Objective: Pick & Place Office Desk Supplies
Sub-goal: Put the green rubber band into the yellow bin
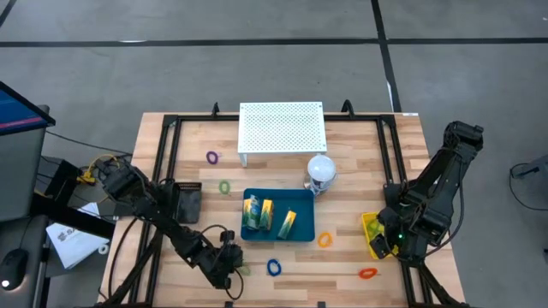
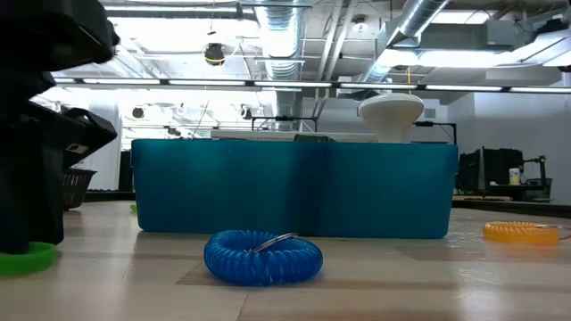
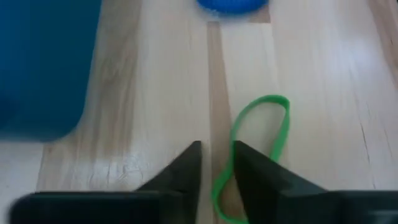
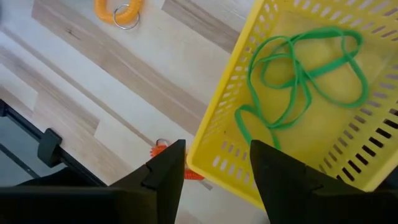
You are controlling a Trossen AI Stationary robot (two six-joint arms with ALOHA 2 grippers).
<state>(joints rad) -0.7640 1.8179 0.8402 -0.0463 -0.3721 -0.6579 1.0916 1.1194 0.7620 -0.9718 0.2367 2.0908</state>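
Left gripper (image 3: 216,163) nearly together around green band (image 3: 273,134) on bench (image 3: 155,124) beside blue tray (image 1: 278,224), right gripper (image 4: 217,163) apart over yellow basket (image 4: 236,134).

Surfaces and materials

Table (image 1: 342,171): pale wood planks, matt, grain visible. Basket (image 4: 292,112): yellow plastic lattice, slightly glossy. Blue coil (image 2: 263,257): ribbed plastic with metal ring. Bin (image 2: 294,189): smooth blue plastic. Green band (image 3: 267,134): thin, rubbery, matt.

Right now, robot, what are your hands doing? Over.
Left gripper closing on green band. Right gripper open above yellow basket. Nothing blocking.
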